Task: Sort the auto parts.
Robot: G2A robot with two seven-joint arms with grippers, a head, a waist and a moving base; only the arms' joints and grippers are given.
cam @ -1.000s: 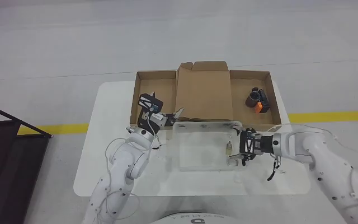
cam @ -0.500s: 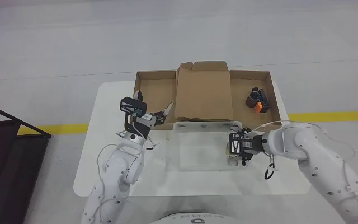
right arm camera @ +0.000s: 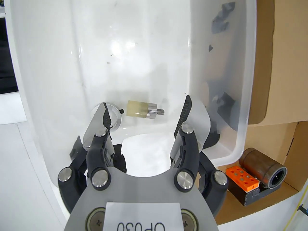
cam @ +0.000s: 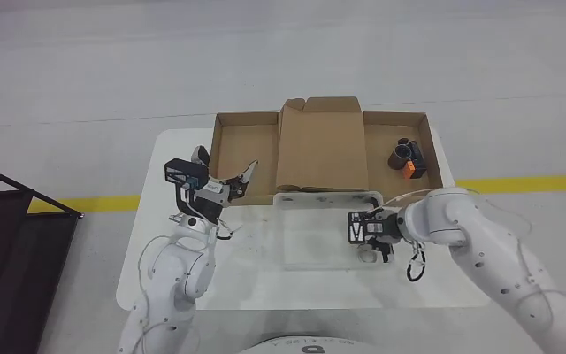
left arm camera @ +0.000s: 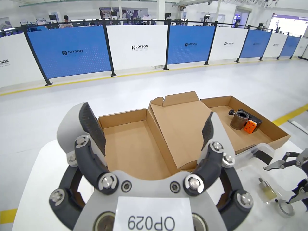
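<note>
A: In the clear bin (right arm camera: pixel 243 121)?
B: Pale yellow cylinder (right arm camera: pixel 142 108) with steel cap and threaded stud, lying on its side; silver ring (right arm camera: pixel 116 115) just beside the yellow end.
A: And the cardboard box (cam: pixel 380 155), right compartment?
B: Dark brown sleeve (right arm camera: pixel 262 167) standing upright, against an orange holed block (right arm camera: pixel 241 175) on a black base.

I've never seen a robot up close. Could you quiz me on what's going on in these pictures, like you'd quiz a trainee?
1. Fill in: the right gripper hangs open inside the clear ____.
2. True or false: the left gripper holds a part.
3. Where is the orange block? A in the left gripper; B in the cardboard box; C in the right gripper.
Key: 1 bin; 2 false, it is open and empty; 3 B.
</note>
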